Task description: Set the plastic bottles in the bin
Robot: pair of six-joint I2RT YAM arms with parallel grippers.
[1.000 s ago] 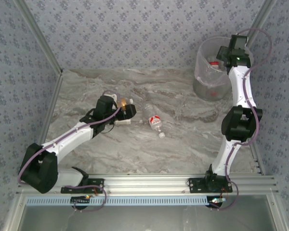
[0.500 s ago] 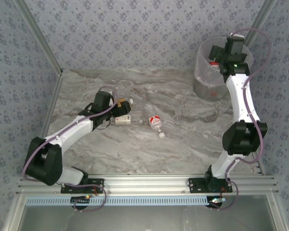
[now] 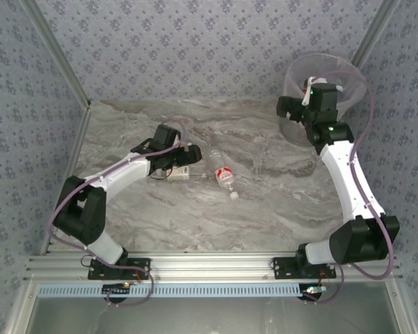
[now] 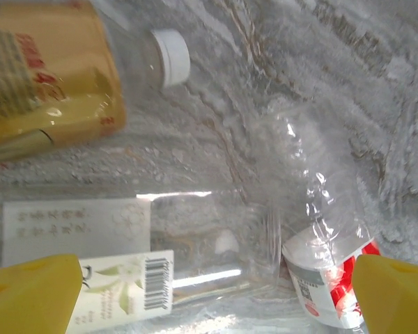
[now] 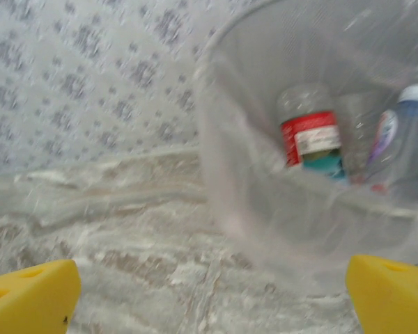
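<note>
l jaws spread over white-label bottle (image 4: 125,243) lying lengthwise across the gap; red-label bottle (image 4: 331,275) at one tip. r jaws spread, bin (image 5: 230,174) just ahead. risk: l closes end-to-end, bottle pops out.

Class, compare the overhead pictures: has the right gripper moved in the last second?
Yes. The right gripper has swung left, from above the tall translucent grey-white plastic bin to its left side.

walls (image 3: 195,42): grey-blue floral wallpaper | tabletop (image 3: 279,209): grey marble-look | alu rail (image 3: 216,263) at near edge | alu corner posts (image 3: 56,52) | light even
</note>
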